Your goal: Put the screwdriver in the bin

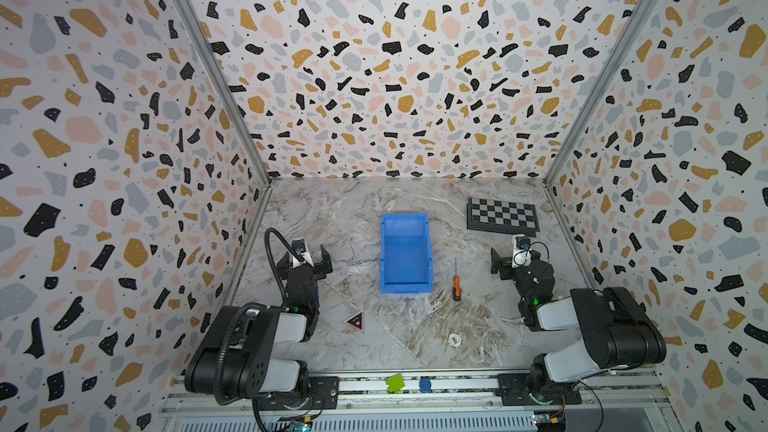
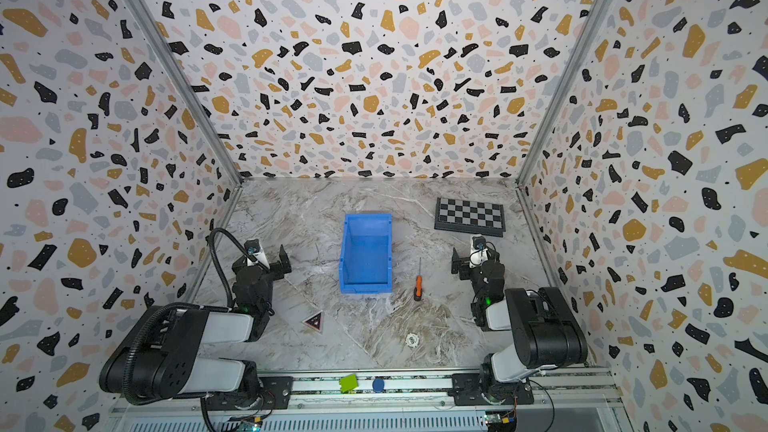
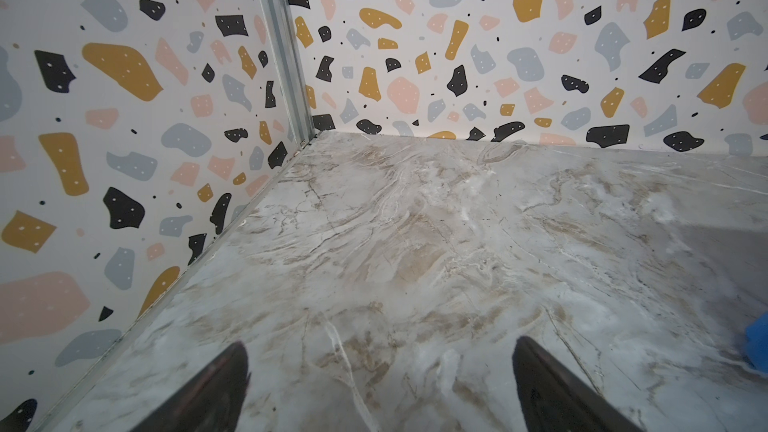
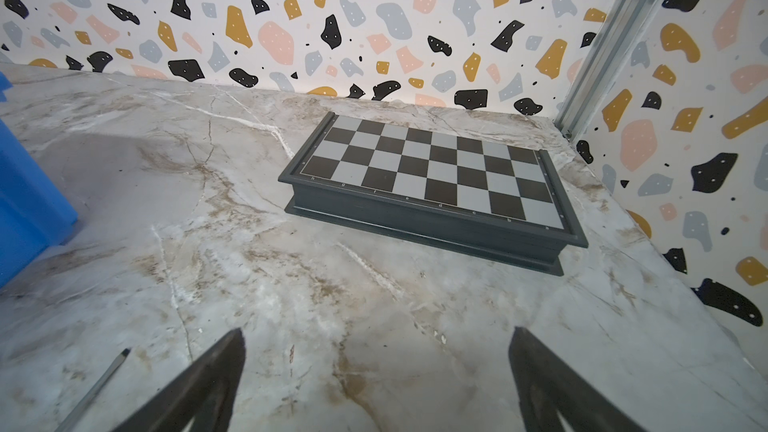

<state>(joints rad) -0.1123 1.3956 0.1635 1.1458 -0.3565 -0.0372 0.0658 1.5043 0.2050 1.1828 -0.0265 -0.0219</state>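
Top views: bin (image 1: 405, 224) mid-worktop (image 1: 332, 218). Screwdriver (image 1: 456, 286) flat on worktop just right of bin, not touching; handle toward near edge, shaft toward back wall. Left claw (image 1: 305, 263) left of bin, right claw (image 1: 517, 261) right of screwdriver; both wide, empty. Chessboard (image 1: 503, 216) back right.
Left wrist: claw fingers (image 3: 216, 388) spread wide above worktop; bin corner at frame edge.
Right wrist: fingers (image 4: 208, 384) wide; screwdriver shaft tip beside one finger, apart; chessboard ahead.
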